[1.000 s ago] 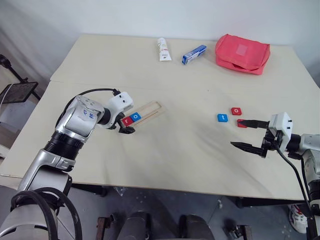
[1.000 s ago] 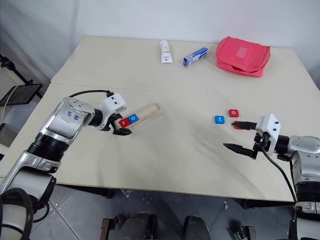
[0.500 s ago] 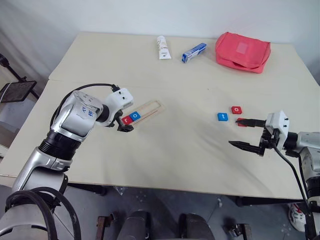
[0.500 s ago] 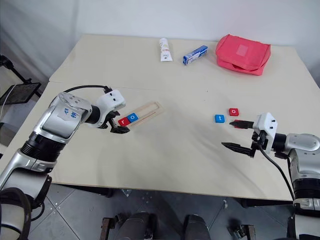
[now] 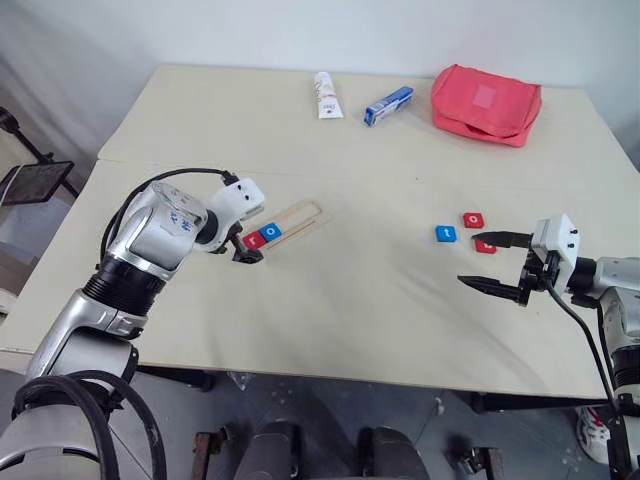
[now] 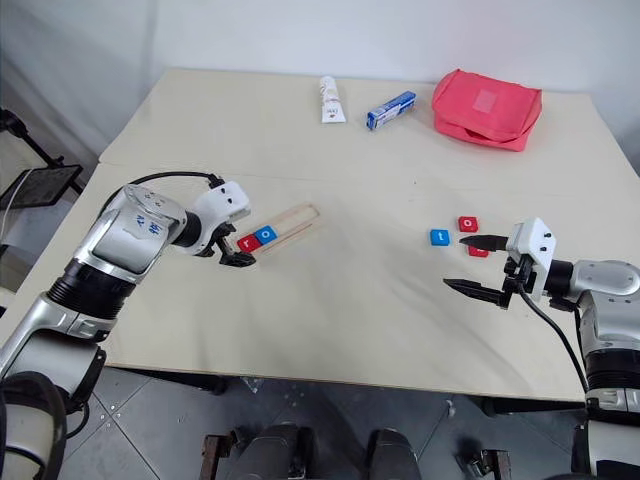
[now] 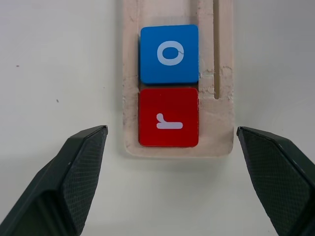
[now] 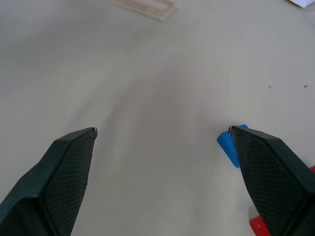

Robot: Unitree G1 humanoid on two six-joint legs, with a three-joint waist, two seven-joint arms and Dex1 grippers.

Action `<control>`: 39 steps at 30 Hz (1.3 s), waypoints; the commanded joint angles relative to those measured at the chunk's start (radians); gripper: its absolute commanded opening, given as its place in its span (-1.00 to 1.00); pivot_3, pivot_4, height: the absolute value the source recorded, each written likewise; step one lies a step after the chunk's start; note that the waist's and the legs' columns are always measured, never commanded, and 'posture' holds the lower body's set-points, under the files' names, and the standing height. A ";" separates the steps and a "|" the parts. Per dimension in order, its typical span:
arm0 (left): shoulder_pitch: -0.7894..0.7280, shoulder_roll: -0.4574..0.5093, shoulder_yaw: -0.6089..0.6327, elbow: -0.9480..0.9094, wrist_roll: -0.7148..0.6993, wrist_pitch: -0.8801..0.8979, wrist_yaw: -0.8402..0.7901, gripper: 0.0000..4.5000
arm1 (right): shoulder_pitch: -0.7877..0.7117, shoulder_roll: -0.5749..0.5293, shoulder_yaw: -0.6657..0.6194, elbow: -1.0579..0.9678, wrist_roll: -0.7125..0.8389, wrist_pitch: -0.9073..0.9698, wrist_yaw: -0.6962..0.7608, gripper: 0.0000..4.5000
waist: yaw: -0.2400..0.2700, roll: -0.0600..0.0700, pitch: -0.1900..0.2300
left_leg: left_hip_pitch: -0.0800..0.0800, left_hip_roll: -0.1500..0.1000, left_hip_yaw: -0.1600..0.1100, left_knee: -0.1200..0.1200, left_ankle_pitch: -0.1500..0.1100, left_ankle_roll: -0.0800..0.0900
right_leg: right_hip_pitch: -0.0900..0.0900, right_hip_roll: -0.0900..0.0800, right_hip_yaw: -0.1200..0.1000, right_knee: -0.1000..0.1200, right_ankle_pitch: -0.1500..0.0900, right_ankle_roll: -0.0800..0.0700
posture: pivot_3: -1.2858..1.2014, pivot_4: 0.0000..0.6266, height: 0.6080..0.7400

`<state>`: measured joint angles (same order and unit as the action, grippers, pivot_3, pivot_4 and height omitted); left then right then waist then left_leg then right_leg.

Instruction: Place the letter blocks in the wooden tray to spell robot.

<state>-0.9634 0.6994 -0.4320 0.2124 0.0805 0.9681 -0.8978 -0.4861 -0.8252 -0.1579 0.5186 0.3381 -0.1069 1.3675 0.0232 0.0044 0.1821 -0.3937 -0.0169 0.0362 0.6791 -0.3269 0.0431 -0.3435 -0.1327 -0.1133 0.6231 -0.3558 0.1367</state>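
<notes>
Red r (image 7: 168, 116) and blue o (image 7: 169, 54) are seated in the wooden tray (image 5: 300, 215), centre-left. Remaining blocks (image 5: 446, 234) lie right; the empty, spread right gripper (image 5: 492, 262) should be lowered squarely. The left gripper (image 7: 170, 182) is spread, empty.

wooden tray (image 7: 177, 78): end lies on pale tabletop (image 7: 59, 64); red r block (image 7: 169, 117) sits in groove at tray's end | blue o block (image 7: 170, 54) touches it, next along | left end effector (image 7: 172, 184): fingers spread wide, straddling tray end, touching nothing
</notes>
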 commanded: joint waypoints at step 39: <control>-0.027 -0.203 -0.137 -0.212 0.018 -0.243 -0.217 0.51 | 0.189 -0.092 -0.142 -0.094 0.066 -0.039 0.018 1.00 | 0.003 0.000 0.000 | -0.003 -0.002 -0.001 0.004 -0.001 0.002 | -0.001 -0.001 0.000 0.003 0.000 0.000 | 0.03 -0.52 1.00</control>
<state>-0.9719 0.5090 -0.5467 0.0566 0.0918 0.7388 -1.0987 -0.3190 -0.8876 -0.2514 0.4644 0.3789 -0.1303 1.3883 0.0259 0.0045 0.1819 -0.3969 -0.0187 0.0348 0.6828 -0.3277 0.0447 -0.3445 -0.1342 -0.1136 0.6257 -0.3558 0.1367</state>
